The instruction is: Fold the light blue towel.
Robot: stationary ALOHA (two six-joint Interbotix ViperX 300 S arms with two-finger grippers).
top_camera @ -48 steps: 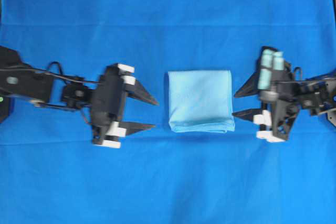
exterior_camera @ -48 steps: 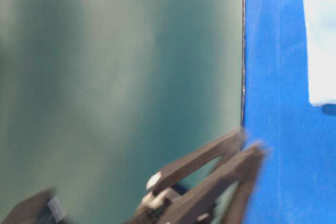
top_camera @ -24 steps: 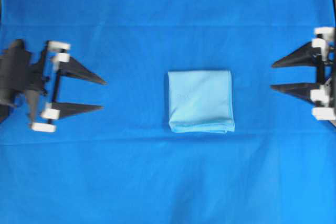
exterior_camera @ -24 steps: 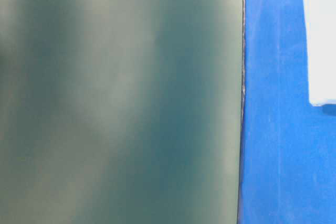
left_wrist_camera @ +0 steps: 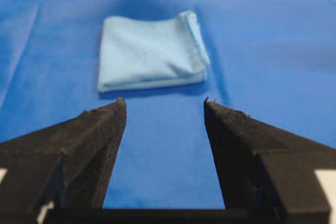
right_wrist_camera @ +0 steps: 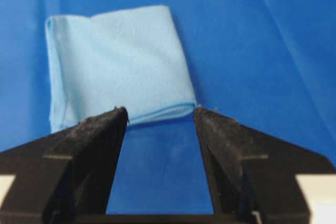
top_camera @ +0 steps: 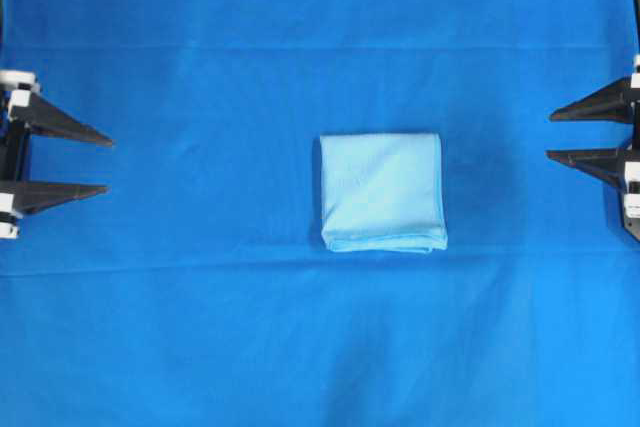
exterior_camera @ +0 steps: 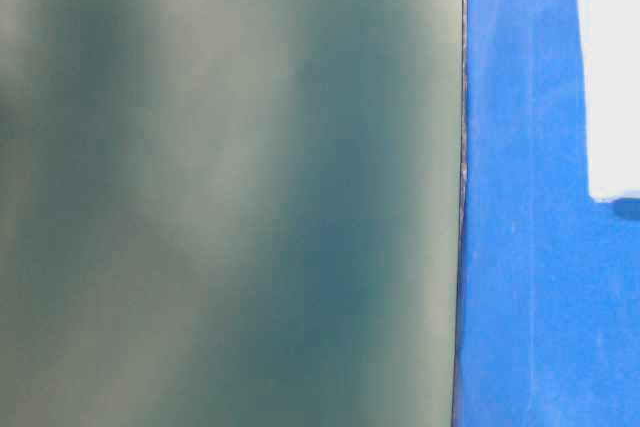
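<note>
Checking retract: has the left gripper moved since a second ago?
Yes. In the overhead view the left gripper has drawn back left, away from the unmoved light blue towel, to the frame edge, jaws open.

Royal-blue cloth (top_camera: 320,347) over the table

It fills the overhead frame, creased faintly across the lower half; in the table-level view a blurred dull-green wall (exterior_camera: 230,187) fills the left.

Quick headcount: one light blue towel (top_camera: 382,192), folded into a small square. One big royal-blue table cloth (top_camera: 300,347) under it. Two grippers, left gripper (top_camera: 105,163) and right gripper (top_camera: 552,136), two black fingers each, so four fingers total.
</note>
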